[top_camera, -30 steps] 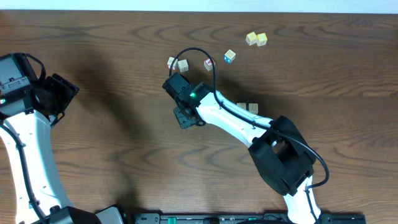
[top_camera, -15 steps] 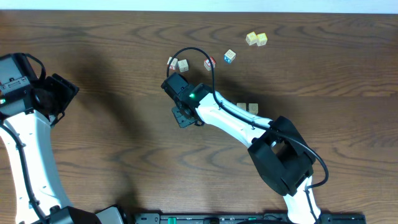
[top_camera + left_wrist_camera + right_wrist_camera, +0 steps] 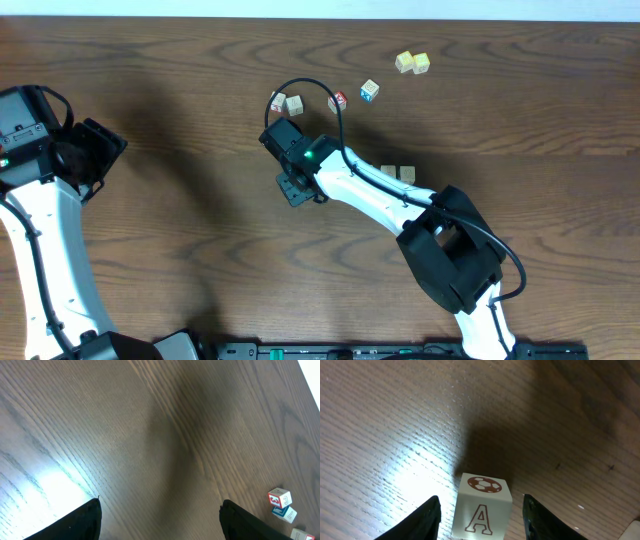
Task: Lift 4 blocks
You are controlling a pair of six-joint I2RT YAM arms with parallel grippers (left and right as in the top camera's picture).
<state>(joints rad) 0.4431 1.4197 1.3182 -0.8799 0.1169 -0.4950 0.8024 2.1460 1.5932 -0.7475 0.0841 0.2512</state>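
Note:
A cream block (image 3: 481, 510) with a red-brown "A" and a football on top stands on the wood between the fingers of my right gripper (image 3: 481, 505). The jaws are open, with a gap on each side of the block. From above, that gripper (image 3: 284, 137) covers this block. Two cream blocks (image 3: 286, 103) lie just beyond it. Two more cream blocks (image 3: 397, 174) rest beside the right forearm, and a yellowish pair (image 3: 412, 63) sits at the back, just right of the middle. My left gripper (image 3: 162, 525) hangs open over bare wood at the table's left (image 3: 95, 150).
A red-faced cube (image 3: 338, 100) and a blue-faced cube (image 3: 369, 91) lie between the near pair and the yellowish pair. In the left wrist view, small cubes (image 3: 281, 504) show at the lower right corner. The right arm (image 3: 380, 195) stretches diagonally across the table's middle.
The right wrist has shifted a little to the left. The loose blocks and the left arm have stayed put.

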